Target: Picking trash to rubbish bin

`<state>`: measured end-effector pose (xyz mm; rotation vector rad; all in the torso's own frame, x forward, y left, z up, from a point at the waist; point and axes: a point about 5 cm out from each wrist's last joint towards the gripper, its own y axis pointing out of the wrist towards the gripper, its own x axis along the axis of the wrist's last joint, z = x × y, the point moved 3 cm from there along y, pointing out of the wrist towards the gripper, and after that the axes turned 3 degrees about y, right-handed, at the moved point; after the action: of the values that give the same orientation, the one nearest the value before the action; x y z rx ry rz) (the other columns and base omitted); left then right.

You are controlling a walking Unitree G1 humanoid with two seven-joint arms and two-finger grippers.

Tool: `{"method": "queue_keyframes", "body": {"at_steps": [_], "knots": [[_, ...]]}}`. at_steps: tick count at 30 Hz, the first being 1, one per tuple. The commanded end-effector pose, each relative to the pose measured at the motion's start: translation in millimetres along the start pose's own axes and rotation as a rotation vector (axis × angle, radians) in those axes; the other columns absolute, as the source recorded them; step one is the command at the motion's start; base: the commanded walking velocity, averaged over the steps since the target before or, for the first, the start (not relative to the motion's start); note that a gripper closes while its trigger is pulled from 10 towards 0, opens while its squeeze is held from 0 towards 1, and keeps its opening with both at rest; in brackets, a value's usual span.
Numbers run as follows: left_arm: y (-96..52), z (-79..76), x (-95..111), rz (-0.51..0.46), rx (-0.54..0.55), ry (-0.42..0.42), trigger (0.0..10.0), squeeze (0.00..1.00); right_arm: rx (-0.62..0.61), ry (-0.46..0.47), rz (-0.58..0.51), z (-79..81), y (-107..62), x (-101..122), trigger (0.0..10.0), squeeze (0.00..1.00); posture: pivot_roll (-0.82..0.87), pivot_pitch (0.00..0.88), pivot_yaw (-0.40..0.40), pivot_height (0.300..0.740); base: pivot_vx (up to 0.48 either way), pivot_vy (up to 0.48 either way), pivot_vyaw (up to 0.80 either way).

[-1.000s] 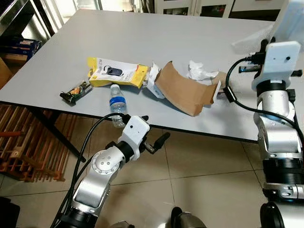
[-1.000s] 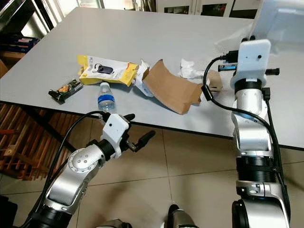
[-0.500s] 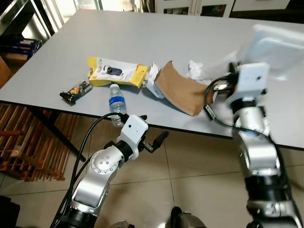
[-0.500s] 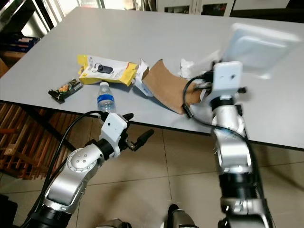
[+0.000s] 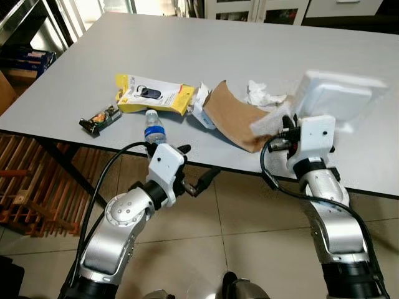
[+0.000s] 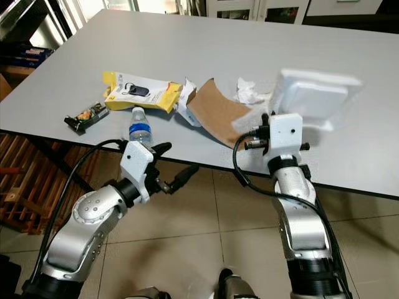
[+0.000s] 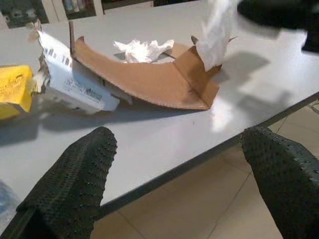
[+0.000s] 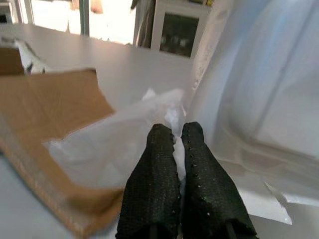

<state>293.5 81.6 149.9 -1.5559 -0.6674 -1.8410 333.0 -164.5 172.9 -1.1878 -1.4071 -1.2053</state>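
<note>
On the grey table (image 5: pixel 187 56), farthest to the left of the left gripper (image 5: pixel 198 180), lies a dark snack wrapper (image 5: pixel 100 120); beyond that gripper sit a yellow package (image 5: pixel 153 95) and a small water bottle (image 5: pixel 153 129) near the table edge. The left gripper hangs slightly above and in front of the table edge, its two black fingers (image 7: pixel 75 186) spread wide apart with nothing between them. Ahead of it, in the left wrist view, a torn white box (image 7: pixel 75 82) rests against a curved piece of brown cardboard (image 7: pixel 149 79), with a crumpled white tissue (image 7: pixel 142 50) behind the cardboard.

To the right, the right gripper (image 8: pixel 174 149) is raised at the table edge beside the cardboard's right end, its fingers pressed together on a thin white plastic bag (image 8: pixel 119 149). The bag looks blurred in the eye views. Just beyond this gripper, touching the bag, a white foam container (image 5: pixel 330 99) stands tilted above the table
</note>
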Motion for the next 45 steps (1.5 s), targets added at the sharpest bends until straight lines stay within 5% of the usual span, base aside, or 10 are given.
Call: {"method": "queue_keyframes", "body": {"at_steps": [1, 13, 25, 36, 45], "knots": [[-3.6, -3.0, 0.2, 0.003, -0.017, -0.006, 10.0, 0.0, 0.024, -0.001, -0.002, 1.5, -3.0, 2.8, 0.0, 0.0, 0.02, 0.138, -0.003, 0.74, 0.0, 0.0, 0.0], [-39.8, 4.4, -20.4, 0.083, 0.068, -0.158, 10.0, 0.0, 0.144, 0.023, 0.05, 23.6, -38.2, -9.6, 0.0, 0.0, 0.04, 0.13, -0.028, 0.74, 0.0, 0.0, 0.0], [-57.2, 7.3, -45.5, 0.169, 0.159, -0.167, 10.0, 0.0, 0.314, -0.015, 0.1, 50.8, -67.3, -30.8, 0.0, 0.0, 0.05, 0.133, -0.039, 0.74, 0.0, 0.0, 0.0], [-64.8, 12.8, -54.7, 0.19, 0.262, -0.158, 10.0, 0.0, 0.368, -0.067, 0.133, 59.1, -83.6, -43.9, 0.0, 0.0, 0.04, 0.137, -0.05, 0.74, 0.0, 0.0, 0.0], [-65.4, 11.3, -55.4, 0.191, 0.27, -0.144, 10.0, 0.0, 0.318, 0.004, 0.265, 50.9, -96.0, -77.7, 0.0, 0.0, 0.04, 0.134, -0.044, 0.74, 0.0, 0.0, 0.0]]}}
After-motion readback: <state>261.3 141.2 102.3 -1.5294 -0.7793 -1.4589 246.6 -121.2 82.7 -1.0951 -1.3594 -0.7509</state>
